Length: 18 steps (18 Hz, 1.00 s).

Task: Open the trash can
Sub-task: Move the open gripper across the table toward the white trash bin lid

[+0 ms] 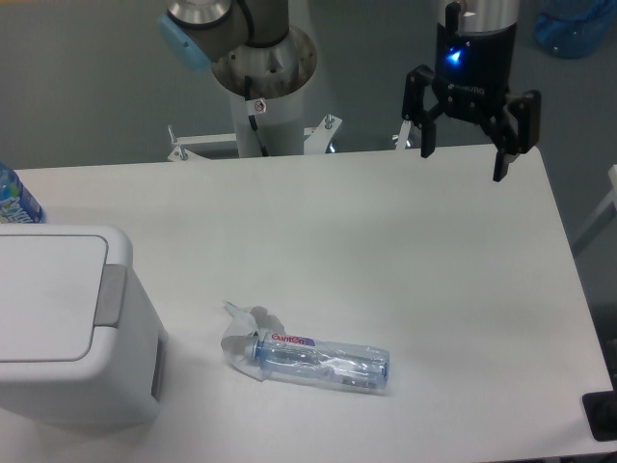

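The black 2-finger gripper (463,164) hangs at the upper right, pointing down at a tilt, with a small blue light glowing on its dark body. Its 2 fingers (505,145) are spread wide apart with nothing between them. The silver wrist above it runs out of frame. At the upper left, the arm's grey base column (262,82) stands upright, topped by a joint with what seems a light-blue cap (183,39).

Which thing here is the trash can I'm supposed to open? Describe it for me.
Look at the white table's near left corner. The trash can is the large white boxy bin there, lid shut, with a grey push strip. It is far bulkier than the clear bottle lying beside it.
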Available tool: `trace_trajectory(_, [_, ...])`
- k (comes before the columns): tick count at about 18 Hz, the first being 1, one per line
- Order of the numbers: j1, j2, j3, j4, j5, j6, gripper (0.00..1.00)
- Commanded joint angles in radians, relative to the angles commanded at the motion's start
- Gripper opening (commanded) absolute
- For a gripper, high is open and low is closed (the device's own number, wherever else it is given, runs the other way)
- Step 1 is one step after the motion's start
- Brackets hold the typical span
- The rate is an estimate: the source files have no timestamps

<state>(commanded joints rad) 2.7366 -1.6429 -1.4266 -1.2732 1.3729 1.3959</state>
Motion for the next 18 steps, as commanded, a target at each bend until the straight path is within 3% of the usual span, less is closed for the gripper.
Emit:
trace_trajectory(5, [-0.006,0.006,0.0,0.002,-0.003,-0.024,1.0])
trace_trajectory(13, [-0.086,-0.006,0.0,0.093,-0.018,-0.285,1.0])
trace_trajectory(18, [-0.132,-0.017,-0.002,0.11,-0.017,-0.391,1.0])
